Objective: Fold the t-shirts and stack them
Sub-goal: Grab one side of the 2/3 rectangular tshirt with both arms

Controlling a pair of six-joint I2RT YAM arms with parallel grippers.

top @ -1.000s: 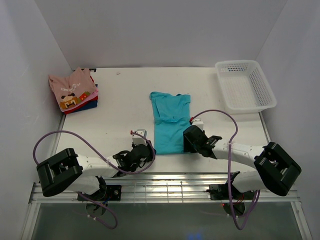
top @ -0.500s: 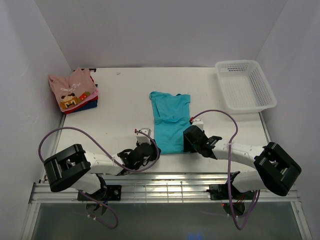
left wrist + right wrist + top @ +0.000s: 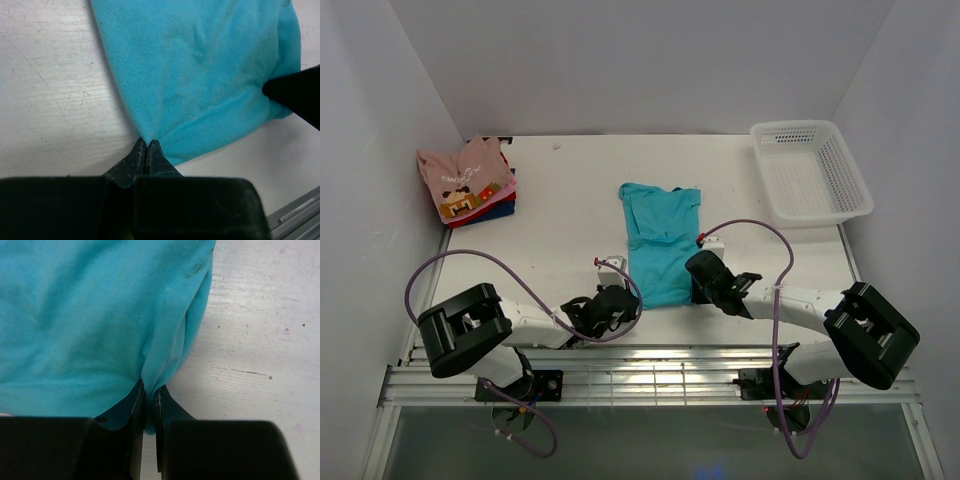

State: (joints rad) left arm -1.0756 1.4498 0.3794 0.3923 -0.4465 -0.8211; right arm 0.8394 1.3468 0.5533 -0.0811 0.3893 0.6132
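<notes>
Teal t-shirt [image 3: 660, 245] flat at table [image 3: 560, 200] middle, hem toward near edge. Top view: both grippers' tips hidden under wrists. Wrist views only: left gripper [image 3: 146, 145] tips pressed together on near-left hem corner, cloth puckering into them; right gripper [image 3: 148, 392] pinching fold at near-right hem corner. Count: one partly folded shirt; one folded stack [image 3: 468, 180] at far-left corner, pink on top, red and dark blue edges beneath, layer number unclear; one basket [image 3: 798, 127] at far-right corner.

A scuffed white tabletop [image 3: 560, 200] sat between 3 plain pale-grey walls [image 3: 640, 60], evenly lit, a ribbed metal rail [image 3: 650, 365] along its near edge.
</notes>
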